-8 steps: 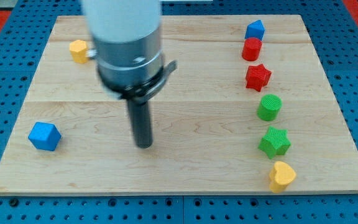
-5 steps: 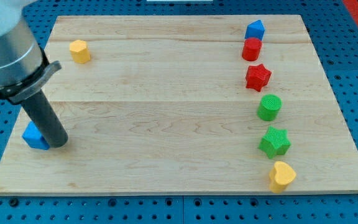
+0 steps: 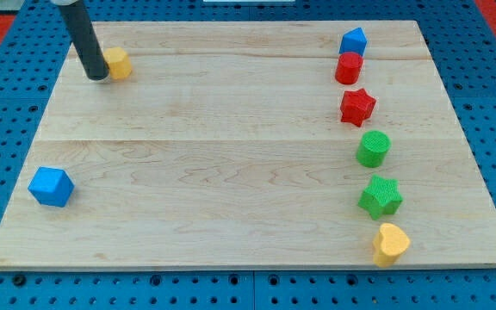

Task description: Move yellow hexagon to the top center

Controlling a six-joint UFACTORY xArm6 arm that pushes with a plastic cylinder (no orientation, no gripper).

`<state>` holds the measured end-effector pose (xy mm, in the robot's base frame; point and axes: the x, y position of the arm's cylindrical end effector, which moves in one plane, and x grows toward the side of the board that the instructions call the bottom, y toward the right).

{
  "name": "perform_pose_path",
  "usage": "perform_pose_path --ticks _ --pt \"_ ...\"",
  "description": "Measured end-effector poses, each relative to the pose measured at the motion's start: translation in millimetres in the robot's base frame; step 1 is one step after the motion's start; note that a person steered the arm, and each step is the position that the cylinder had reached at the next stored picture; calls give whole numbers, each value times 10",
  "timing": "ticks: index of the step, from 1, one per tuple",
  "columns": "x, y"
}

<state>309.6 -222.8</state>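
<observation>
The yellow hexagon (image 3: 119,62) sits near the top left of the wooden board (image 3: 231,146). My tip (image 3: 97,76) is on the board right against the hexagon's left side, touching or nearly touching it. The dark rod rises from there to the view's top left.
A blue hexagon-like block (image 3: 51,186) lies at the lower left. Down the right side stand a blue block (image 3: 352,40), a red cylinder (image 3: 349,67), a red star (image 3: 357,106), a green cylinder (image 3: 373,148), a green star (image 3: 381,195) and a yellow heart (image 3: 391,243).
My tip has swung from the board's middle to the lower left, nudging the blue block slightly left, then up to the yellow hexagon's left side. The hexagon has shifted slightly right.
</observation>
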Motion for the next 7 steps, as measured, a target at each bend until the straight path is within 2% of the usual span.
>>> perform_pose_path --ticks 2,6,7 --pt "-374 701" --pt "-840 354" --pt "-869 874"
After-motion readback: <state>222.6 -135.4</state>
